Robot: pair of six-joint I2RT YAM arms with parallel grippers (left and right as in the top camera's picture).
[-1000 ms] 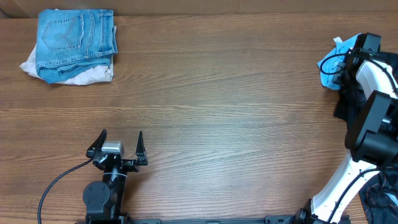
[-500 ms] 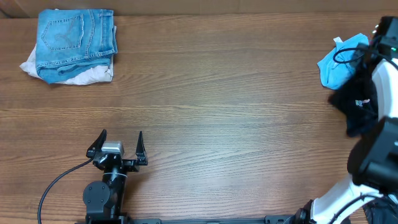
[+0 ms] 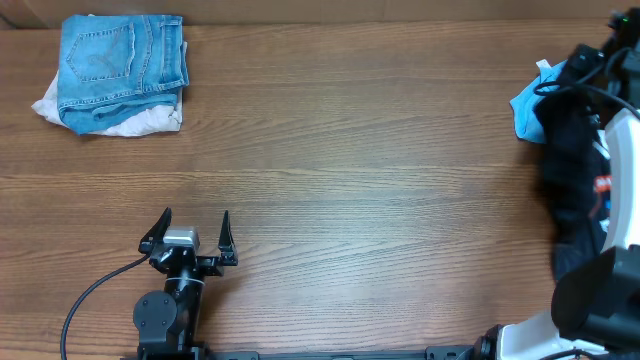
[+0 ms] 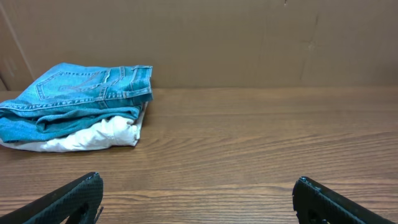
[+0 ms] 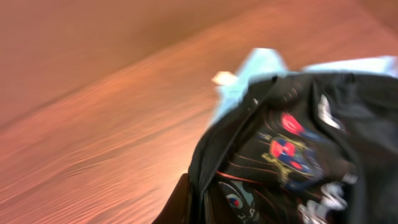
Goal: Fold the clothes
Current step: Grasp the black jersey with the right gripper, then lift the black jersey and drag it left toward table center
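Observation:
A black jersey (image 3: 572,170) with thin lines and colourful logos (image 5: 292,149) hangs at the table's far right edge, drawn out long below the right arm. My right gripper (image 5: 198,200) is shut on a fold of this jersey; the view is blurred by motion. My left gripper (image 3: 188,230) rests near the table's front left. It is open wide, with only bare wood between its fingers (image 4: 71,200). It is far from the jersey.
A light blue cloth (image 3: 528,105) lies at the right edge, partly under the jersey, and shows as the blue cloth (image 5: 258,71) in the right wrist view. Folded blue jeans (image 3: 122,60) lie on a white garment (image 3: 150,120) at the back left, and the jeans (image 4: 81,96) face my left gripper.
The right arm has moved, pulling the black jersey up and out, so it now hangs longer along the right edge and covers part of the blue cloth. The left arm has not moved.

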